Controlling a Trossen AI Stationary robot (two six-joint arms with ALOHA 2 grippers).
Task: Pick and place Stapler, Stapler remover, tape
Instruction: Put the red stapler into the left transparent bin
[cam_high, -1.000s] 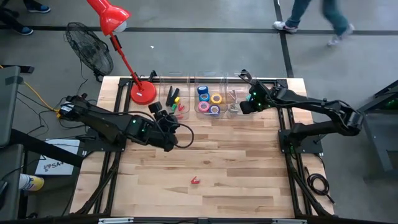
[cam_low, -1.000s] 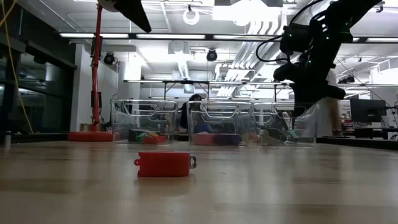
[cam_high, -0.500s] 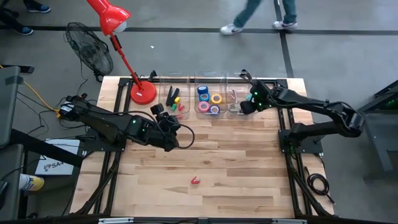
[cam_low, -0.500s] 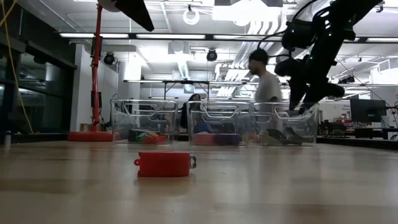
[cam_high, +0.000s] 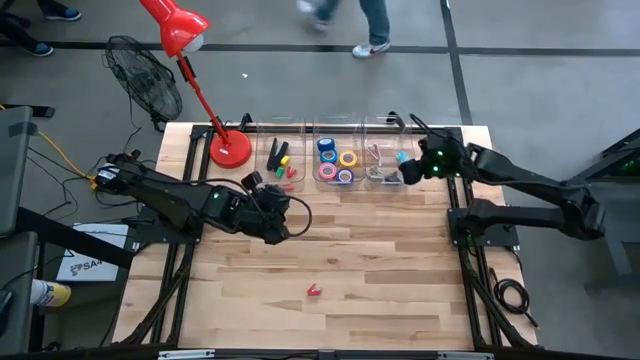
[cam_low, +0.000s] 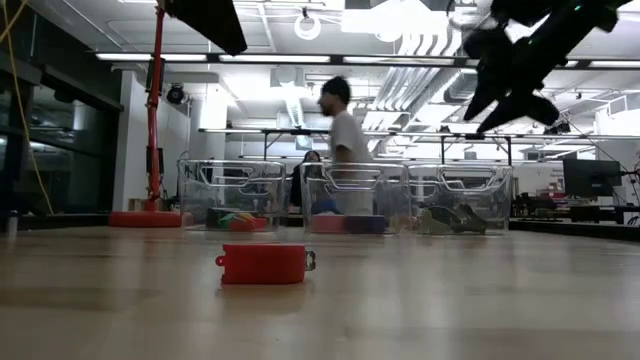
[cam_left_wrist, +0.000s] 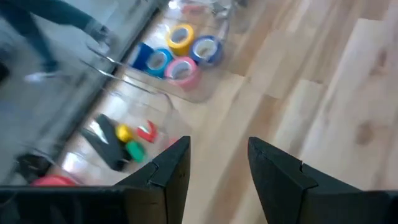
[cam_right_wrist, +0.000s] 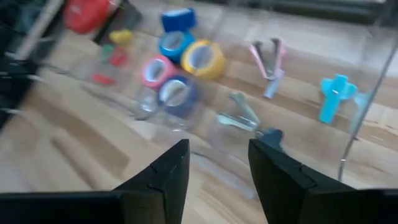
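A small red stapler (cam_high: 315, 290) (cam_low: 262, 264) lies flat on the wooden table, toward its near edge. Three clear bins stand along the far edge. The left bin holds staplers (cam_high: 280, 160) (cam_left_wrist: 118, 140). The middle one holds tape rolls (cam_high: 335, 160) (cam_right_wrist: 180, 62). The right one holds staple removers (cam_high: 385, 162), among them a blue one (cam_right_wrist: 336, 96). My right gripper (cam_high: 408, 174) (cam_right_wrist: 217, 168) hangs open above that right bin, nothing between its fingers. My left gripper (cam_high: 260, 184) (cam_left_wrist: 217, 168) waits open, raised near the left bin.
A red lamp's round base (cam_high: 230, 148) stands on the table's far left corner, its pole slanting away leftward. A fan (cam_high: 140, 75) stands on the floor beyond the table. A person (cam_low: 345, 140) walks past behind the bins. Bare wood surrounds the red stapler.
My right gripper has risen out of the right bin and drawn back a little toward the table's right edge. The blue staple remover now shows lying in that bin. A person has walked across behind the table.
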